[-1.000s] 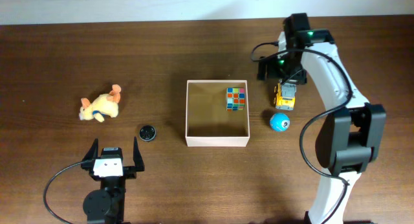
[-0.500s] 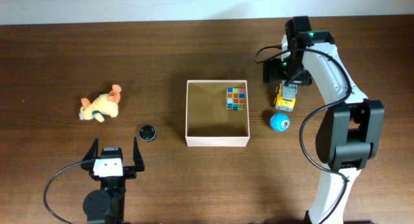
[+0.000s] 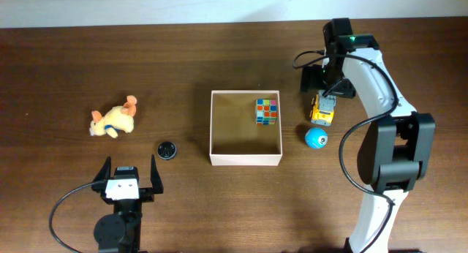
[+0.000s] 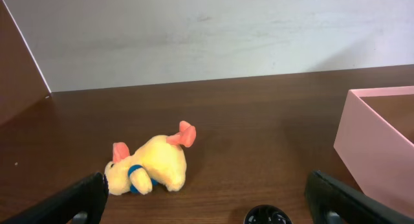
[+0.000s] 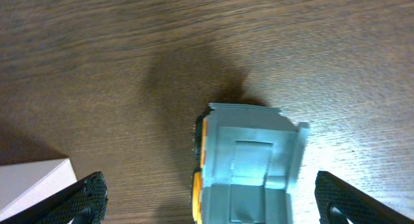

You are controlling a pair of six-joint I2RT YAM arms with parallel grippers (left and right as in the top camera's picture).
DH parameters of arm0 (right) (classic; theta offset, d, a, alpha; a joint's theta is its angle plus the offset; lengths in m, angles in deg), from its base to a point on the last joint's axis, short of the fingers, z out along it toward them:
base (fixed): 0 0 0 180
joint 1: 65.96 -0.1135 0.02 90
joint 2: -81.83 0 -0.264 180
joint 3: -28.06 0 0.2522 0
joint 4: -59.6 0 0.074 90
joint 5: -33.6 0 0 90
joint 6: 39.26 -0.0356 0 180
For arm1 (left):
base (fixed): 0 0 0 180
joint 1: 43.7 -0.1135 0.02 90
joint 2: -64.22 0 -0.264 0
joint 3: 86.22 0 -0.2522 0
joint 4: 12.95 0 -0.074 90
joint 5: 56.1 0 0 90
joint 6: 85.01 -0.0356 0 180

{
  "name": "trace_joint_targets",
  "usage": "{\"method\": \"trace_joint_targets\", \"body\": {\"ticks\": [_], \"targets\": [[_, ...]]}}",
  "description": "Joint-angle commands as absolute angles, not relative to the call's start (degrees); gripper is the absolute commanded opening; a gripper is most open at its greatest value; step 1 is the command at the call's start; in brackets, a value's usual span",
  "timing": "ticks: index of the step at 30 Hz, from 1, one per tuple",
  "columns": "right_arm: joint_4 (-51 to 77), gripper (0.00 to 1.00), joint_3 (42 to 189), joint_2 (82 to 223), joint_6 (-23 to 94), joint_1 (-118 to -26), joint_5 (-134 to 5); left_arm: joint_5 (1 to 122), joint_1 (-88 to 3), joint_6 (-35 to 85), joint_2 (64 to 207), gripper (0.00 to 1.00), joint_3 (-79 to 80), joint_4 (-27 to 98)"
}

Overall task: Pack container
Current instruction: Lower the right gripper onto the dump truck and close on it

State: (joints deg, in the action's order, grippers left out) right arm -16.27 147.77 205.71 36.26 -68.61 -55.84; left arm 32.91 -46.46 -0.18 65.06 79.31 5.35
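The container point(image 3: 246, 159), a square shallow box with white walls and a tan inside, sits mid-table with a colourful puzzle cube point(image 3: 267, 112) in its far right corner. My right gripper point(image 3: 325, 92) is open over the far end of a yellow toy truck point(image 3: 322, 111). In the right wrist view the truck's grey bed point(image 5: 249, 166) lies between the spread fingertips point(image 5: 81, 197), and the container's corner point(image 5: 35, 179) shows at lower left. A blue ball point(image 3: 316, 138) lies beside the truck. My left gripper point(image 3: 131, 174) is open and empty near the front edge.
A yellow plush dog point(image 3: 113, 121) lies at the left and shows in the left wrist view point(image 4: 152, 167). A small black disc point(image 3: 167, 149) lies between it and the container and shows at the bottom of the left wrist view point(image 4: 268, 216), with the container's wall point(image 4: 378, 146) at right.
My right gripper has shifted slightly to the right, over the toy truck. The left arm and the toys have not moved.
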Motion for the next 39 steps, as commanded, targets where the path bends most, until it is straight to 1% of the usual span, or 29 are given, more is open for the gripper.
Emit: {"method": "trace_joint_targets", "body": {"ticks": [1,11,16,21,29,35,39], "targets": [[-16.4,0.96,149.4,205.9,33.7,-68.1,-54.2,33.3,-46.9,-1.3,64.6,0.99,79.5,5.6],[-18.5,0.96,146.6,206.0,29.5,-68.1,-51.5,33.3,-46.9,-1.3,64.6,0.99,79.5,5.6],[-21.2,0.95,146.6,206.0,28.9,-68.2,-54.7,33.3,-46.9,-1.3,64.6,0.99,79.5,5.6],[-21.9,0.94,145.9,206.0,27.6,-68.2,-54.7,33.3,-46.9,-1.3,64.6,0.99,79.5,5.6],[-16.2,0.93,141.7,206.0,27.5,-68.2,-54.7,33.3,-46.9,-1.3,64.6,0.99,79.5,5.6],[-14.3,0.93,141.5,206.0,28.1,-68.2,-54.6,33.3,-46.9,-1.3,64.6,0.99,79.5,5.6],[-13.7,0.89,141.4,206.0,29.3,-68.2,-54.6,33.3,-46.9,-1.3,64.6,0.99,79.5,5.6]]}}
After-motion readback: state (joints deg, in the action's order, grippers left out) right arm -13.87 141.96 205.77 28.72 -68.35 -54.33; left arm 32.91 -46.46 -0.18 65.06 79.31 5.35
